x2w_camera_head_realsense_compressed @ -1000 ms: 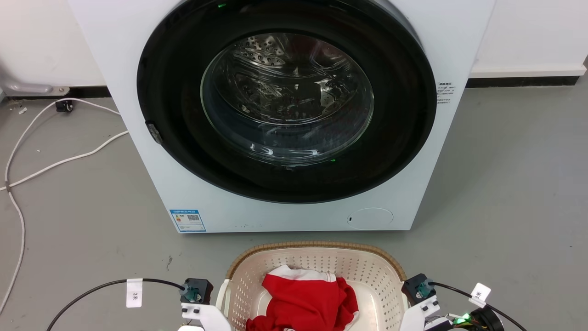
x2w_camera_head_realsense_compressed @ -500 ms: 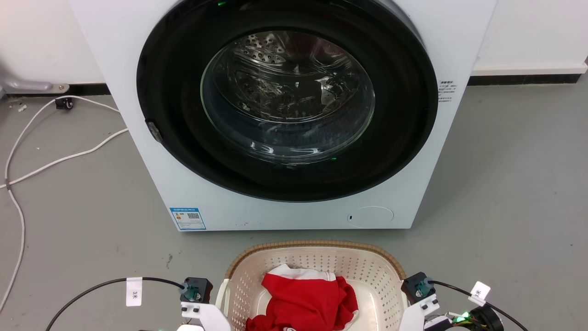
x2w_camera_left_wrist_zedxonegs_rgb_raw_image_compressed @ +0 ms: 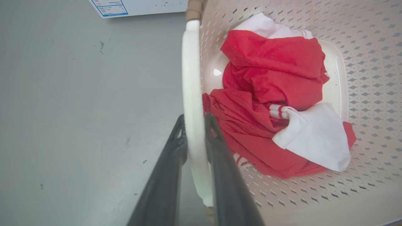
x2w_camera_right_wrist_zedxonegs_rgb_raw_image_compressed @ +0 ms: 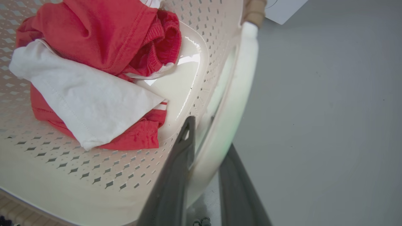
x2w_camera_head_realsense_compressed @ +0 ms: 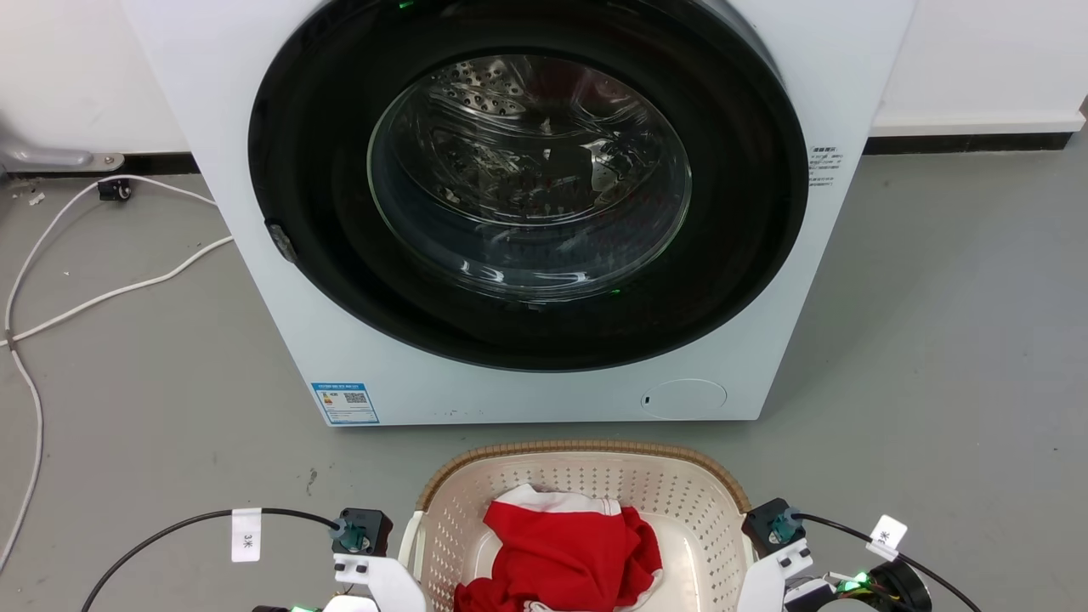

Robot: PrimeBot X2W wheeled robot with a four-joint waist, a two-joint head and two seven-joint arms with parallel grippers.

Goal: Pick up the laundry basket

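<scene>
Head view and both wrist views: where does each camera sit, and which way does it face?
Head view: from the head, forward and down at the washing machine and laundry basket; left wrist and right wrist at the bottom.
Left wrist view: from the left wrist, along the left gripper clasping the left handle.
Right wrist view: likewise, right gripper on the right handle.
Both wrist views share the red and white garment.
</scene>
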